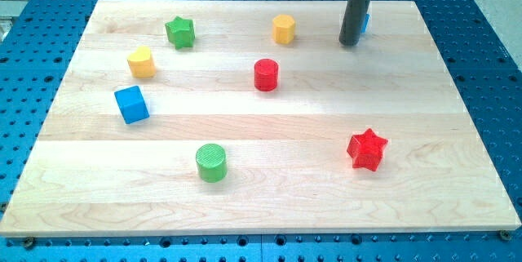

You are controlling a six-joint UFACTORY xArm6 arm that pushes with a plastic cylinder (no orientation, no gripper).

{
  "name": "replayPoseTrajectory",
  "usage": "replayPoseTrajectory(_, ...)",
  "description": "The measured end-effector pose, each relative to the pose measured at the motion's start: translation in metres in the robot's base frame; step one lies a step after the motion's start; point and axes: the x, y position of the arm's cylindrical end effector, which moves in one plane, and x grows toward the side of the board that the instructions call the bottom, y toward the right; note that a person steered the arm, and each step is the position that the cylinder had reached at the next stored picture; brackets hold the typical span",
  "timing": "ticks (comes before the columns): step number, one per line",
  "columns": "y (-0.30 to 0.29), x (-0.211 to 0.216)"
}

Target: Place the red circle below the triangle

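Note:
The red circle (266, 74) stands a little above the middle of the wooden board. A blue block (364, 24), mostly hidden behind my rod so its shape cannot be made out, sits near the view's top right. My tip (349, 43) rests on the board just in front of that blue block. The tip is well to the right of and slightly above the red circle.
A yellow hexagon (283, 28) sits at the top centre and a green star (179, 31) at the top left. A yellow heart (141, 63) and a blue cube (131, 104) are at the left. A green circle (211, 162) and a red star (366, 148) are lower down.

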Motion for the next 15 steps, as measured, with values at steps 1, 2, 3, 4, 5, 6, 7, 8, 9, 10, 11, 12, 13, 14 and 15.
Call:
replayPoseTrajectory(1, -0.051, 0.048)
replayPoseTrajectory(2, -0.100, 0.133)
replayPoseTrajectory(3, -0.170, 0.152)
replayPoseTrajectory(4, -0.181, 0.114)
replayPoseTrajectory(5, -0.124, 0.098)
replayPoseTrajectory(6, -0.059, 0.081)
replayPoseTrajectory(7, -0.054, 0.018)
replayPoseTrajectory(8, -0.042, 0.019)
replayPoseTrajectory(9, 0.006, 0.045)
replayPoseTrajectory(10, 0.014, 0.075)
replayPoseTrajectory(11, 0.048, 0.150)
replayPoseTrajectory(12, 0.100, 0.233)
replayPoseTrajectory(13, 0.086, 0.290)
replayPoseTrajectory(14, 0.023, 0.287)
replayPoseTrajectory(15, -0.043, 0.276)
